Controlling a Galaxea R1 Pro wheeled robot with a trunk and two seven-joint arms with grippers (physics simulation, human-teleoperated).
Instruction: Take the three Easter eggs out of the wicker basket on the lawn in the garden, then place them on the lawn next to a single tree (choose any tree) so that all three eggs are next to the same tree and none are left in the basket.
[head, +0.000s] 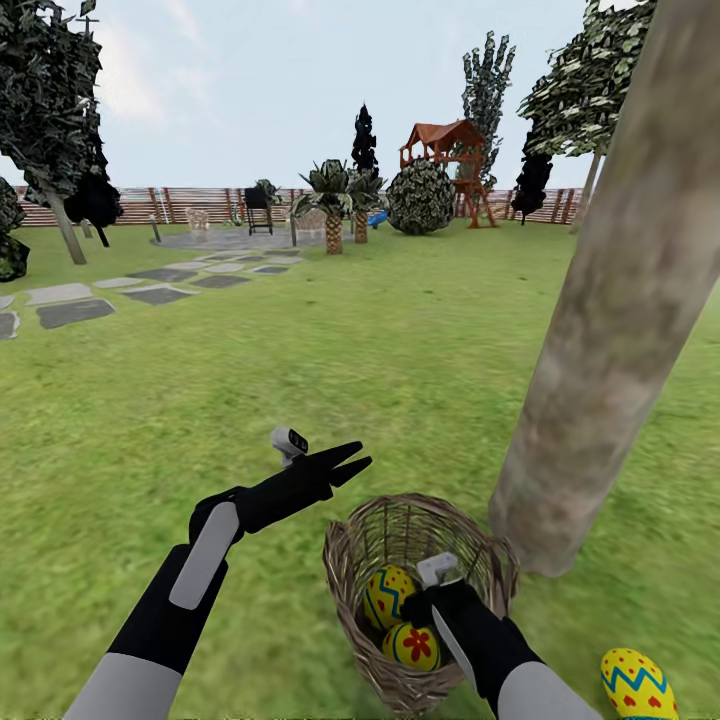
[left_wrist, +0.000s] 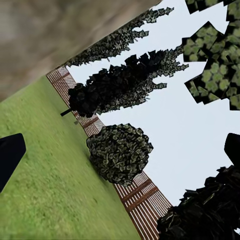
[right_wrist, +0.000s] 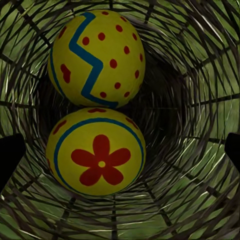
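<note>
Two eggs are left in the wicker basket (head: 420, 600), which sits on the lawn (head: 300, 400) just beside the foot of the thick pale tree (head: 610, 320): a dotted egg with a blue zigzag (right_wrist: 96, 52) and, touching it, a flower egg ringed in blue (right_wrist: 96, 152). A third egg (head: 636, 684) already lies on the grass on the other side of the basket from my left arm, near the same trunk, so I judge one of three placed and the second pick still to come. My right gripper (head: 425, 600) hangs inside the basket mouth; in its wrist view the two dark fingertips stand wide apart, well clear of both eggs, so it is released and holding nothing. My left gripper (head: 345, 465) is raised over the grass beside the basket, fingers parted and empty, pointing toward the far fence (left_wrist: 145, 200) and a round bush (left_wrist: 120, 152). Next I would need to lower the right gripper further, centre it on one egg, most likely the flower egg, then close gently, since a round shell could slip sideways against its neighbour. No writing, brand or label is readable anywhere; the eggs carry only painted patterns.
</note>
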